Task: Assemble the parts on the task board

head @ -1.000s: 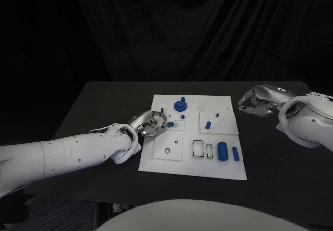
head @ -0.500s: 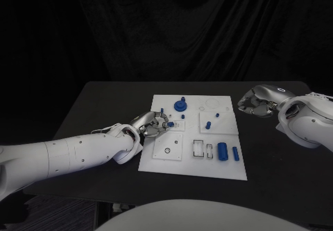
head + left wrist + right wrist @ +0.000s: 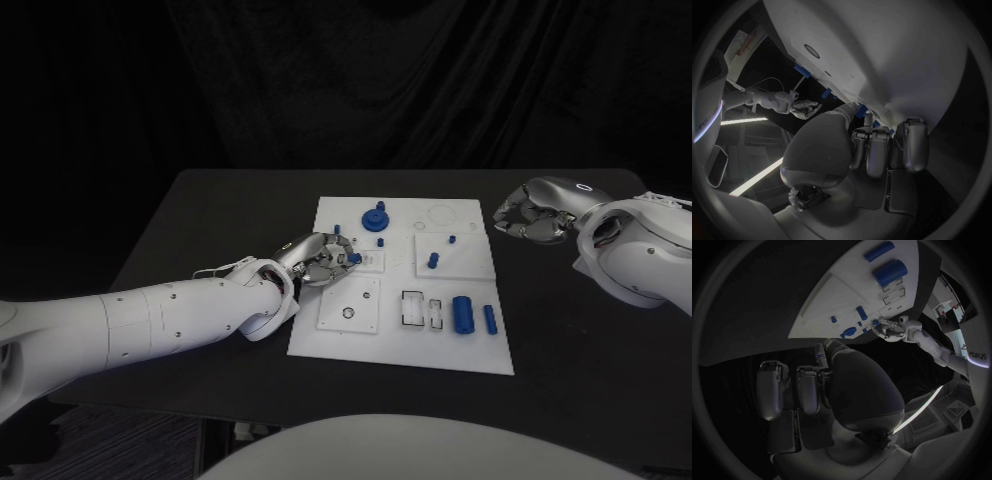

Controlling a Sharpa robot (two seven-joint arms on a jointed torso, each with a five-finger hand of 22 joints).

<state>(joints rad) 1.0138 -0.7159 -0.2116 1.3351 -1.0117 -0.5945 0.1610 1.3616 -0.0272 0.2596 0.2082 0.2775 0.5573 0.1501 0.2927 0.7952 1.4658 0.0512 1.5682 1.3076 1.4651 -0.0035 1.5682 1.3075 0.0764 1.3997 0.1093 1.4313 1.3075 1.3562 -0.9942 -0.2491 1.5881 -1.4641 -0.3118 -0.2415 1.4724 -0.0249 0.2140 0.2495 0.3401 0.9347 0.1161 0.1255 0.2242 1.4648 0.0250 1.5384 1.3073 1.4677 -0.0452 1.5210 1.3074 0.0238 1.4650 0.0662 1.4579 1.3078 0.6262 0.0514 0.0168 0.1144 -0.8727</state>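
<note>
One small blue part (image 3: pixel 353 258) sits pinched at the fingertips of the left hand (image 3: pixel 320 258), over the left-middle of the white task board (image 3: pixel 397 350); whether the part touches the board beneath it cannot be told; the fingers of that hand are curled in close round it. Just beyond the fingertips a thin blue peg (image 3: pixel 336 230) stands upright, and farther on a round blue part with a post (image 3: pixel 376 219) rests near the board's far edge; off to the side of the fingertips a short blue pin (image 3: pixel 433 261) stands on a raised white plate, with a smaller blue stub (image 3: pixel 450 239) past it. Nearer the robot than the fingers, a thick blue cylinder (image 3: pixel 463 314) and a slimmer blue rod (image 3: pixel 490 319) lie side by side by two rectangular slots. Well apart from all this, the right hand (image 3: pixel 528 216) hangs above the black table (image 3: pixel 202 220) beside the board's far right corner, fingers curled inward with nothing in them.
</note>
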